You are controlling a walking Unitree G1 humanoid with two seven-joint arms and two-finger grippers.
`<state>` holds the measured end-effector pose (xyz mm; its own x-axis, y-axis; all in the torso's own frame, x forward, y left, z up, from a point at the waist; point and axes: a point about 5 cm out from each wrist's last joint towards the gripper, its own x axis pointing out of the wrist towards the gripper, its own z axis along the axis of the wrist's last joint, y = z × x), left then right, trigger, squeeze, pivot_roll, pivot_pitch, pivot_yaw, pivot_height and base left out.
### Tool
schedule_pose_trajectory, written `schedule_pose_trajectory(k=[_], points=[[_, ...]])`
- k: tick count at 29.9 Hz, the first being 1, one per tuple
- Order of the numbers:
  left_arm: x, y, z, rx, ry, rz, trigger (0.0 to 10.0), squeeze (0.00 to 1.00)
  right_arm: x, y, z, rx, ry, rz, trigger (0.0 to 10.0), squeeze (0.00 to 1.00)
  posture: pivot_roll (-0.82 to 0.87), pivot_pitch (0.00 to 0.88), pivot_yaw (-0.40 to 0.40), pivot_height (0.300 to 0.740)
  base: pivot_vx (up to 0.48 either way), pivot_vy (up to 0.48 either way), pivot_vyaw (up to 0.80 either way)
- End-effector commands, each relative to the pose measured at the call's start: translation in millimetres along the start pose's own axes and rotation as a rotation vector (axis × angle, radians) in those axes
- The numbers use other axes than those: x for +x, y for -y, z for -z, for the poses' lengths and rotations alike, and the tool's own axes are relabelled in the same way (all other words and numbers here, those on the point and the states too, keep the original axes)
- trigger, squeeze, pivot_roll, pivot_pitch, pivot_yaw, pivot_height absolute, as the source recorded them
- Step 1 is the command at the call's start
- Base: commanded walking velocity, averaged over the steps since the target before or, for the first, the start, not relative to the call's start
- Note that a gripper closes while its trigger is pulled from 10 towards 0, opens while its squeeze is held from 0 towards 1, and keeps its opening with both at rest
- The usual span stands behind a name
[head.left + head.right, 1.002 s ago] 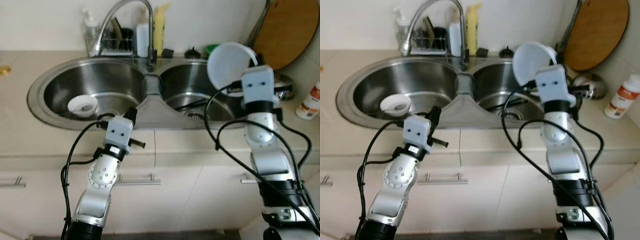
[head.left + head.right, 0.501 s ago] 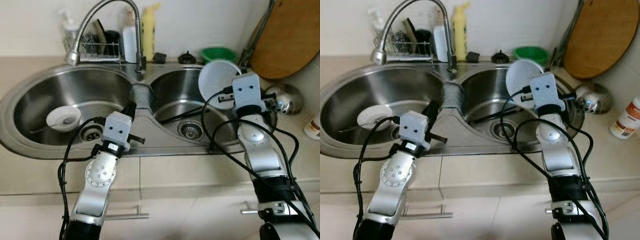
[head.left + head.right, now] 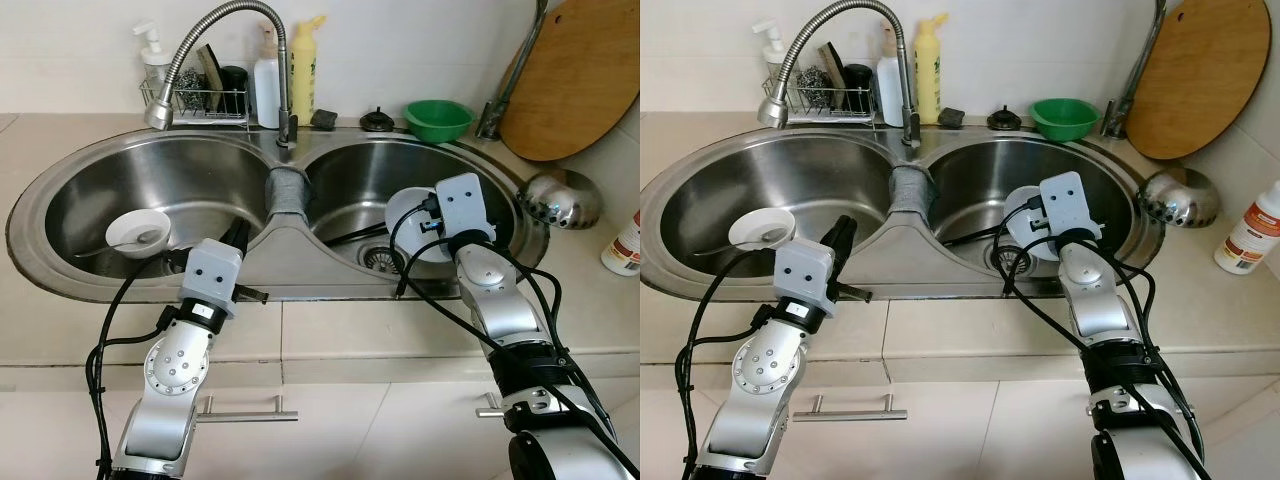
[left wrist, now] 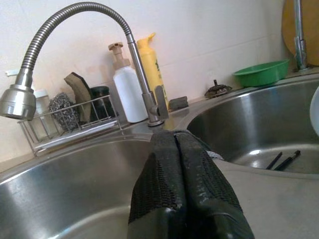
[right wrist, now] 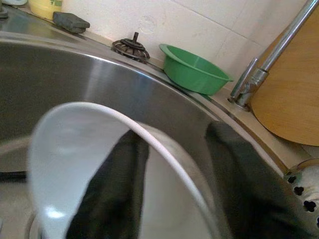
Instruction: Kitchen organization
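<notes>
My right gripper [image 5: 172, 189] is shut on the rim of a white bowl [image 3: 405, 228], one finger inside it and one outside. It holds the bowl tilted, low inside the right basin of the steel double sink [image 3: 90, 290], above the drain. My left gripper [image 3: 235, 236] is shut with nothing in it, over the sink's front rim near the divider. A small white bowl [image 3: 138, 232] with a spoon in it sits in the left basin. Black chopsticks [image 3: 345, 237] lie on the right basin's floor.
A grey cloth [image 3: 288, 190] drapes over the divider under the faucet [image 3: 215, 25]. A wire rack [image 3: 200, 95] and bottles stand behind the sink. A green bowl [image 3: 439, 119], wooden board [image 3: 575, 75], metal strainer [image 3: 560, 195] and a bottle [image 3: 625, 240] are at the right.
My right gripper has brought the white bowl down from above the counter into the right basin. The camera has shifted. My left gripper stays shut by the front rim.
</notes>
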<state>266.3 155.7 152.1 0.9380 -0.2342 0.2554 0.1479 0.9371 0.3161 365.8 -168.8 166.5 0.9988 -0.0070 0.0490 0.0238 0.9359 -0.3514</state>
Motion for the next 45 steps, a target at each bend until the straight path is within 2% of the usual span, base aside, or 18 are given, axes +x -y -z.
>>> schedule_pose_trajectory(k=[1,4,11,19,23,24,25,30,32,34,36,38,40,41,42,43,44,45], points=[[2.5,2.0,-3,0.002,0.005,0.008,10.0,0.0,-0.4,1.5,-2,0.024,0.013,0.002,10.0,1.0,0.19,0.0,-0.051,0.74,0.0,0.0,0.0],[2.9,1.4,-1,0.006,-0.005,0.01,10.0,0.0,-1.4,1.7,2,0.017,-0.008,-0.004,10.0,1.0,0.19,0.0,-0.047,0.74,0.0,0.0,0.0],[3.2,3.8,1,0.008,-0.017,0.025,10.0,0.0,-10.8,-13.3,34,-0.046,-0.195,-0.149,10.0,1.0,0.18,0.0,-0.041,0.74,0.0,0.0,0.0],[3.3,6.3,2,0.007,-0.03,0.038,10.0,0.0,-15.9,-17.5,44,-0.007,-0.285,-0.207,10.0,1.0,0.18,0.0,-0.042,0.74,0.0,0.0,0.0],[0.6,11.9,7,0.001,-0.071,0.074,10.0,0.0,-18.0,-19.6,48,0.018,-0.33,-0.228,10.0,1.0,0.18,0.0,-0.044,0.74,0.0,0.0,0.0],[0.3,13.8,8,-0.002,-0.079,0.082,10.0,0.0,-20.6,-23.9,49,0.139,-0.36,-0.245,10.0,1.0,0.18,0.0,-0.044,0.74,0.0,0.0,0.0],[0.3,14.4,9,-0.004,-0.081,0.084,10.0,0.0,-21.9,-26.3,50,0.194,-0.385,-0.256,10.0,1.0,0.18,0.0,-0.044,0.74,0.0,0.0,0.0],[0.4,15.3,10,-0.007,-0.09,0.089,10.0,0.0,-25.2,-20.2,56,0.385,-0.463,-0.208,10.0,1.0,0.18,0.0,-0.046,0.74,0.0,0.0,0.0],[0.3,15.2,10,-0.008,-0.093,0.089,10.0,0.0,-25.5,-14.9,56,0.399,-0.464,-0.18,10.0,1.0,0.17,0.0,-0.046,0.74,0.0,0.0,0.0],[0.3,15.2,10,-0.009,-0.093,0.09,10.0,0.0,-24.5,-9.5,52,0.454,-0.441,-0.146,10.0,1.0,0.17,0.0,-0.046,0.74,0.0,0.0,0.0],[0.2,15.4,10,-0.011,-0.094,0.091,10.0,0.0,-21.9,-2.9,40,0.517,-0.371,-0.107,10.0,1.0,0.17,0.0,-0.044,0.74,0.0,0.0,0.0],[0.2,15.5,10,-0.016,-0.094,0.091,10.0,0.0,-19.0,5.9,20,0.517,-0.256,-0.059,10.0,1.0,0.17,0.0,-0.044,0.74,0.0,0.0,0.0],[0.2,15.8,10,-0.024,-0.093,0.09,10.0,0.0,-18.0,11.5,7,0.478,-0.186,-0.02,10.0,1.0,0.17,0.0,-0.042,0.74,0.0,0.0,0.0],[0.1,15.8,10,-0.025,-0.093,0.091,10.0,0.0,-17.9,15.3,-3,0.459,-0.127,0.009,10.0,0.87,0.17,0.0,-0.042,0.74,0.0,0.0,0.0],[0.1,15.9,10,-0.024,-0.093,0.091,10.0,0.0,-18.2,17.7,-9,0.451,-0.091,0.027,10.0,0.87,0.17,0.0,-0.042,0.74,0.0,0.0,0.0],[-0.4,15.8,9,-0.026,-0.092,0.091,10.0,0.0,-20.4,23.3,-22,0.42,-0.004,0.067,10.0,0.0,0.17,0.0,-0.045,0.74,0.0,0.0,0.0],[-0.4,15.8,9,-0.026,-0.092,0.091,10.0,0.0,-20.4,23.3,-22,0.42,-0.004,0.067,10.0,0.0,0.17,0.0,-0.045,0.74,0.0,0.0,0.0],[-0.8,15.6,9,-0.029,-0.09,0.09,10.0,0.0,-23.7,27.4,-31,0.39,0.065,0.094,10.0,0.0,0.17,0.0,-0.045,0.74,0.0,0.0,0.0]])
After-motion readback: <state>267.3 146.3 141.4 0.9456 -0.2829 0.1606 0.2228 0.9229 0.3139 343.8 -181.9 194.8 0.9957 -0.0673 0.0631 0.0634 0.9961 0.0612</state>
